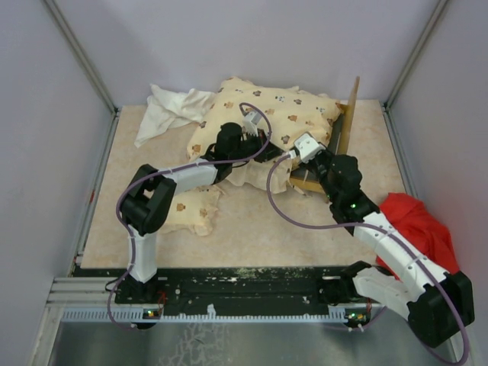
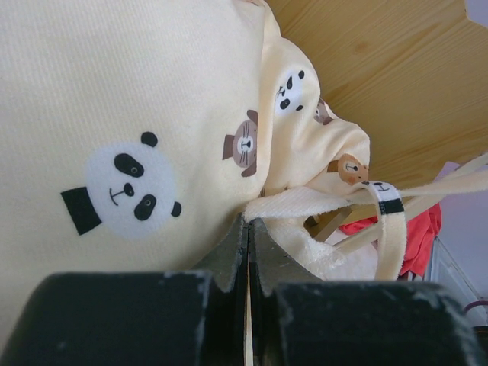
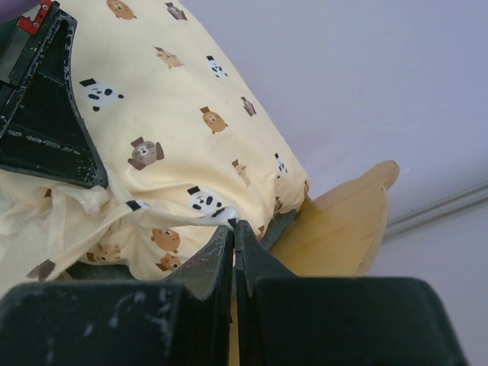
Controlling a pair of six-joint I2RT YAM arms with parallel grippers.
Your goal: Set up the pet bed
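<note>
Only the overhead view shows the small pillow point(image 1: 198, 213).

No legible words, brands or numbers anywhere. Left wrist view: cream ribbon tag point(image 2: 385, 200) hanging off the animal-print cushion point(image 2: 152, 76) carried a solid black block and, above it, one dark mark shaped like an "H", not certain. Right wrist view: small red sticker point(image 3: 36, 18) at upper-left corner showed pale marks, too small to read
</note>
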